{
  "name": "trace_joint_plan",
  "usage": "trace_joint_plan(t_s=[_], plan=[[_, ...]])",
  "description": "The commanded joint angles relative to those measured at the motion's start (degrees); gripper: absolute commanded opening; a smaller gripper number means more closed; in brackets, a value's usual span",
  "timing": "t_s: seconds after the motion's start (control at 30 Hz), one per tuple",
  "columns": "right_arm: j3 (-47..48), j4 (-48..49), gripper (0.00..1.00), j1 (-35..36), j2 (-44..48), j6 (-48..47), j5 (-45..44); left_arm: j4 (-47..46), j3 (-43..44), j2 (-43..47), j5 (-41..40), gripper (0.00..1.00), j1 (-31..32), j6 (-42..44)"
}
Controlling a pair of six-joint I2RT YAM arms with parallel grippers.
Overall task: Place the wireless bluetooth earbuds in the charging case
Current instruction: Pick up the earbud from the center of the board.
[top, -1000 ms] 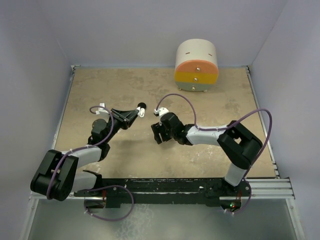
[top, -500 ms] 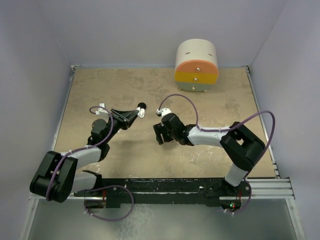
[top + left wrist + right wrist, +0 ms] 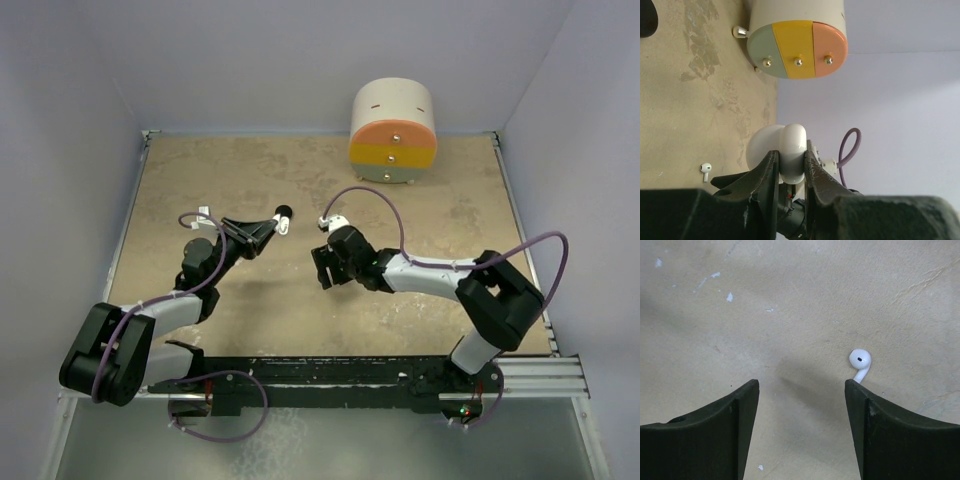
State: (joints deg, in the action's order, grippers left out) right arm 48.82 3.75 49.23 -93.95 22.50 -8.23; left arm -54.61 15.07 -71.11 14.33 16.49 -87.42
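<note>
My left gripper [image 3: 274, 226] is shut on the white charging case [image 3: 790, 150] and holds it above the table, turned on its side; the case shows as a white speck at the fingertips [image 3: 282, 228]. One white earbud [image 3: 860, 361] lies on the table just beyond my right gripper's right fingertip [image 3: 852, 390], its stem touching or nearly touching it. The same earbud shows small in the left wrist view [image 3: 705, 170]. My right gripper [image 3: 801, 386] is open, empty and low over the table [image 3: 321, 268]. The other earbuds are out of view.
A cream drum with orange, yellow and green drawer fronts [image 3: 393, 130] stands at the back; it also shows in the left wrist view [image 3: 797, 47]. A small black thing [image 3: 284, 211] sits by the left gripper's tip. Walls enclose the table on three sides.
My right gripper has shifted slightly to the right, its elbow and cable swinging right. The left arm and the case have not moved.
</note>
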Motion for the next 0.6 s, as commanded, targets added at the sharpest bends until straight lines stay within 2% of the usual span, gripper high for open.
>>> trace_joint_plan(t_s=[0.0, 0.23, 0.33, 0.57], plan=[[1.9, -0.62, 0.71, 0.51, 4.99, -0.47, -1.46, -2.64, -0.39, 1.01, -0.18, 0.0, -0.52, 0.59], [7.9, -7.46, 0.7, 0.47, 5.32, 1.27, -5.21, -2.81, -0.33, 1.12, -0.1, 0.0, -0.52, 0.26], [10.18, -10.97, 0.6, -0.05, 3.24, 2.43, -8.29, -2.41, -0.28, 1.49, -0.17, 0.0, -0.5, 0.4], [16.8, -19.34, 0.65, -1.21, -2.45, 4.47, -10.79, -2.94, -0.04, 1.46, -0.02, 0.0, -0.52, -0.07]])
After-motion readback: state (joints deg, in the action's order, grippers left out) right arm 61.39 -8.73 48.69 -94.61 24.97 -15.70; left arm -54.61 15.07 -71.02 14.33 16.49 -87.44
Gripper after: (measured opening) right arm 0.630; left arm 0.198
